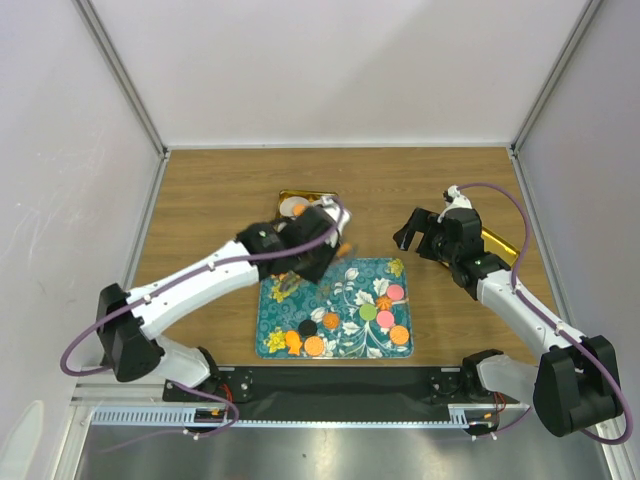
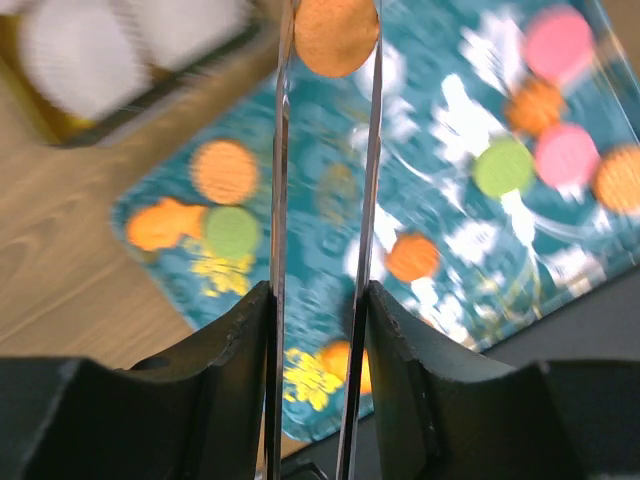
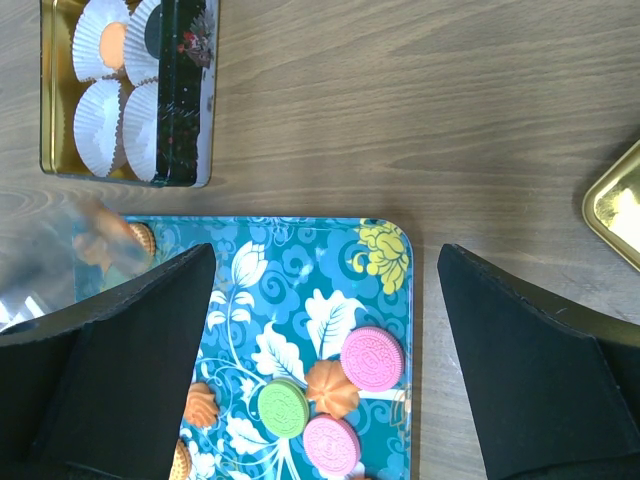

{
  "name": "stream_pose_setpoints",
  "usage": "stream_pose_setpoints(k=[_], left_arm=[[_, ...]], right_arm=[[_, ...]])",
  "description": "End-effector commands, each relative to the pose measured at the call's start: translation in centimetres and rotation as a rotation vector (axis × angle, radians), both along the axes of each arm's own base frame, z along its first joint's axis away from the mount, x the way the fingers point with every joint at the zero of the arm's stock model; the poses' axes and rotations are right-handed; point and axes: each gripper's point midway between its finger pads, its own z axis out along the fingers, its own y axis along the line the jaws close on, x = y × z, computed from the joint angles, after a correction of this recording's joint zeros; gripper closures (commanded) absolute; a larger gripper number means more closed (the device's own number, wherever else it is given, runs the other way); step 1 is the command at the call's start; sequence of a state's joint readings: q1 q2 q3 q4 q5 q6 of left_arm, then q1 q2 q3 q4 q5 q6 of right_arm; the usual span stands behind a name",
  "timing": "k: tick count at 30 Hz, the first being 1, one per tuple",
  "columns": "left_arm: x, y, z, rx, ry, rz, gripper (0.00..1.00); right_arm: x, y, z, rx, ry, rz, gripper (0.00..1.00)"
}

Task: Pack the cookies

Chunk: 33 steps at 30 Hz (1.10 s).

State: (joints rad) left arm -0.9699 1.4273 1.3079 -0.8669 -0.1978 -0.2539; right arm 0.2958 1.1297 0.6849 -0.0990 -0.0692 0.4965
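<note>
Orange cookie (image 2: 337, 38), round and flat, was clamped by its rim between the thin blades of the left jaws. The left arm (image 1: 200, 275) held it above the far edge of the teal floral tray (image 1: 345, 285), on the side nearest the gold tin (image 3: 48, 120).

The right jaws stood wide apart with nothing between them. They hung over the tray's far right corner at the end of the right arm (image 1: 510, 300).

The other cookies lay flat on the tray. Toward its right side sat a cluster: two pink cookies (image 3: 372, 357), a green cookie (image 3: 281, 407) and a flower-shaped orange cookie (image 3: 332, 387), close together and some touching. Nearer the tray's near edge lay a black cookie (image 1: 307, 327) with more orange ones just beside it.

The tin rested on the wooden counter (image 1: 220, 200) just beyond the tray's far left corner. It held white paper cups (image 3: 100, 115). One cup contained an orange disc (image 3: 113, 42).

A gold lid (image 3: 615, 205) lay on the counter to the right of the tray, apart from it.
</note>
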Motion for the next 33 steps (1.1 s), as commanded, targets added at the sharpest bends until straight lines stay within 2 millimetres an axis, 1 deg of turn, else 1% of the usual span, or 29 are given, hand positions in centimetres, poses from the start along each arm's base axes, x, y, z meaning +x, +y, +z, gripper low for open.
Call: stream_pose_setpoints(k=[1,2,5,6,7,9,11,16,24,33], left_arm=[[4.1,2.2,4.5,-0.061,-0.122,0.101,0.56],[5.4,3.4,4.5,-0.053,-0.128,0.145,0.56],[7.9,4.9,4.8,-0.039,-0.14,0.196,0.55],[8.5,5.0,4.3,-0.028,-0.132,0.203,0.55],[9.2,5.0,4.5,-0.029,-0.14,0.205,0.55],[10.1,4.9,3.9,-0.022,-0.118,0.205,0.56],[10.5,4.7,3.2,-0.008,-0.107,0.205,0.55],[11.0,4.7,1.0,0.032,-0.067,0.207,0.55],[10.8,4.6,-1.5,0.058,-0.024,0.194,0.53],[10.8,4.9,-3.3,0.083,0.004,0.194,0.52]], right_arm=[[0.5,-0.1,1.0,0.004,-0.037,0.0,0.0],[0.5,-0.1,1.0,0.005,-0.037,-0.001,0.0],[0.5,-0.1,0.9,0.005,-0.035,-0.001,0.0],[0.5,-0.1,0.9,0.005,-0.035,-0.001,0.0],[0.5,0.0,0.9,0.006,-0.035,0.0,0.0],[0.5,0.0,0.9,0.006,-0.035,0.0,0.0],[0.5,-0.1,0.9,0.005,-0.035,-0.001,0.0],[0.5,-0.1,1.0,0.004,-0.037,0.0,0.0],[0.5,0.0,1.0,0.006,-0.037,0.002,0.0],[0.5,0.0,1.1,0.005,-0.04,0.001,0.0]])
